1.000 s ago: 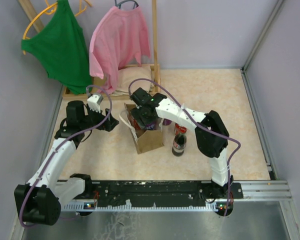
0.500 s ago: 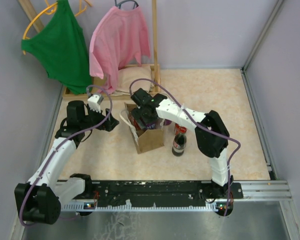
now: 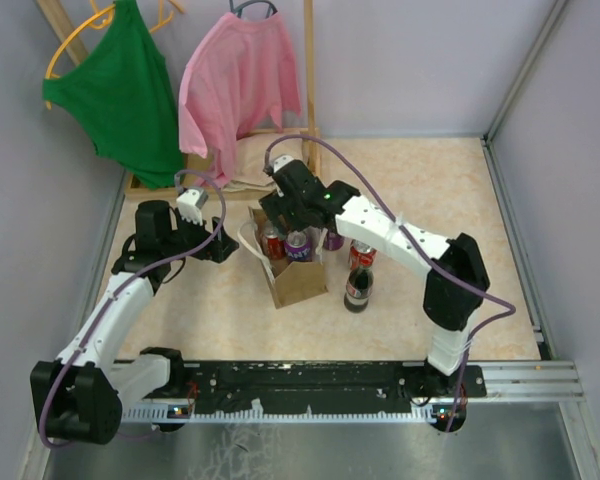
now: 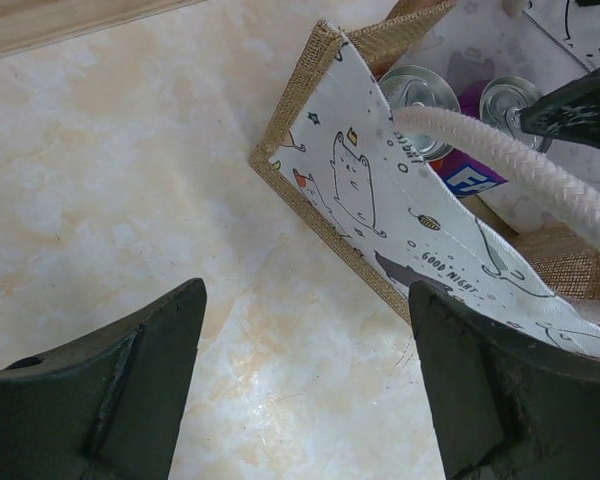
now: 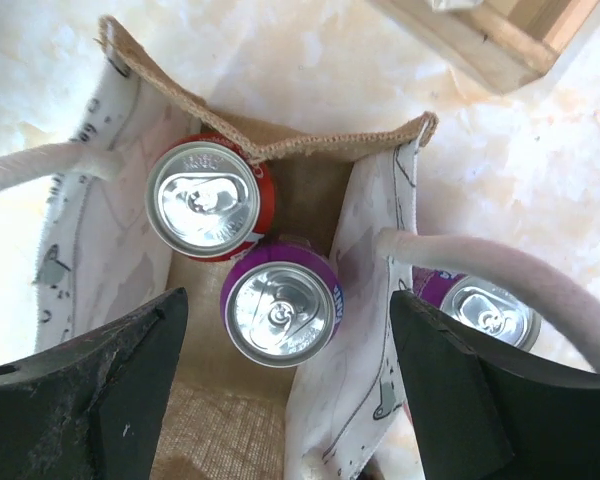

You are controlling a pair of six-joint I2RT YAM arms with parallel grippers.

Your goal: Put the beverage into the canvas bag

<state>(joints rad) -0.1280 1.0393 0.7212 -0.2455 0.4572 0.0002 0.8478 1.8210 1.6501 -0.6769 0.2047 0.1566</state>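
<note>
Right wrist: purple can (image 5: 280,312) sits, apparently untouched, in canvas bag (image 5: 310,142) below spread hand (image 5: 287,303).

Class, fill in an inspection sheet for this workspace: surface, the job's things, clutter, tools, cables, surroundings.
Surface: beige marbled table; no spills seen.
Job's things: canvas bag upright and open, with a red can and a purple can standing inside. A second purple can and a cola bottle stand outside, beside it.
Clutter: nothing seen.
Tools: left tool open beside the bag; right tool open above the bag, holding nothing.
Cables: purple cables loop along both arms.
Surroundings: green top and pink top hang on hangers; beige folded cloth below; grey walls.
</note>
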